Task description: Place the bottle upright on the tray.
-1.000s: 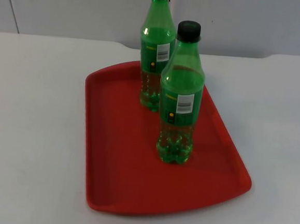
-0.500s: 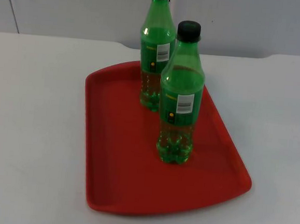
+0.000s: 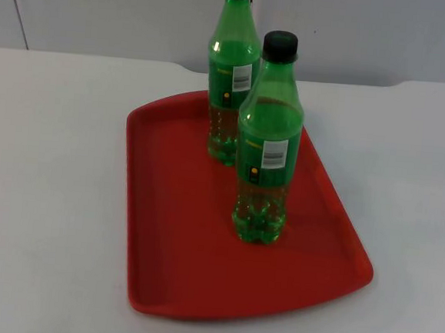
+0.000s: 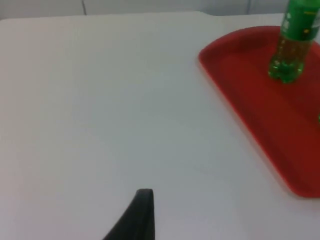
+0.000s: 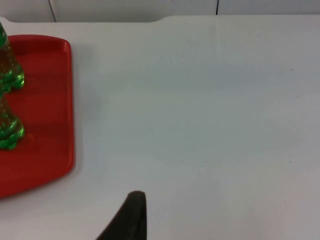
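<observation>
Left gripper (image 4: 142, 212): one black fingertip is seen above bare white desk (image 3: 43, 199), well apart from the red tray (image 3: 178, 240); whether its fingers are spread or closed cannot be told. Right gripper (image 5: 131, 215): one black fingertip is likewise seen over bare desk, apart from the tray's edge; its opening cannot be told either. Both arms are off the tray, the left one moving, the right one waiting. Two green bottles with black caps are set upright on the tray. Near bottle (image 3: 268, 139): stood about midway across the tray and about midway along it. Far bottle (image 3: 232, 78): stood near the tray's far edge, by the grey partition wall (image 3: 372, 32).
</observation>
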You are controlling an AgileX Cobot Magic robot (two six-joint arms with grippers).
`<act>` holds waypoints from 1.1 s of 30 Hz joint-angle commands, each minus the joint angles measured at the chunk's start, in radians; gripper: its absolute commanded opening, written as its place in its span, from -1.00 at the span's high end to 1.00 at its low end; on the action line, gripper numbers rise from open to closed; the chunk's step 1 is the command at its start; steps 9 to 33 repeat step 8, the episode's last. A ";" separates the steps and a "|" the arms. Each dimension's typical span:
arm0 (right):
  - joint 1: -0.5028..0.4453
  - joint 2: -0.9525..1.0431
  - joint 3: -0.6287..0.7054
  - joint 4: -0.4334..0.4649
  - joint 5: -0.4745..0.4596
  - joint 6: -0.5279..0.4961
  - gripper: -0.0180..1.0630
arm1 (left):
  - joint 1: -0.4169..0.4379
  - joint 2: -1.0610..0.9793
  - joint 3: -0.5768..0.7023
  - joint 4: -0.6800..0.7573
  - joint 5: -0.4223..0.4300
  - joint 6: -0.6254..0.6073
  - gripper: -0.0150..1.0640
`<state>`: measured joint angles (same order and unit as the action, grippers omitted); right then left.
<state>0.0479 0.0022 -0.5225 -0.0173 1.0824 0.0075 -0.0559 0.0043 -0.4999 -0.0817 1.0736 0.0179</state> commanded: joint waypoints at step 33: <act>-0.007 -0.002 0.007 0.002 -0.005 0.004 -0.98 | 0.107 -0.004 0.005 -0.004 -0.001 0.001 -0.97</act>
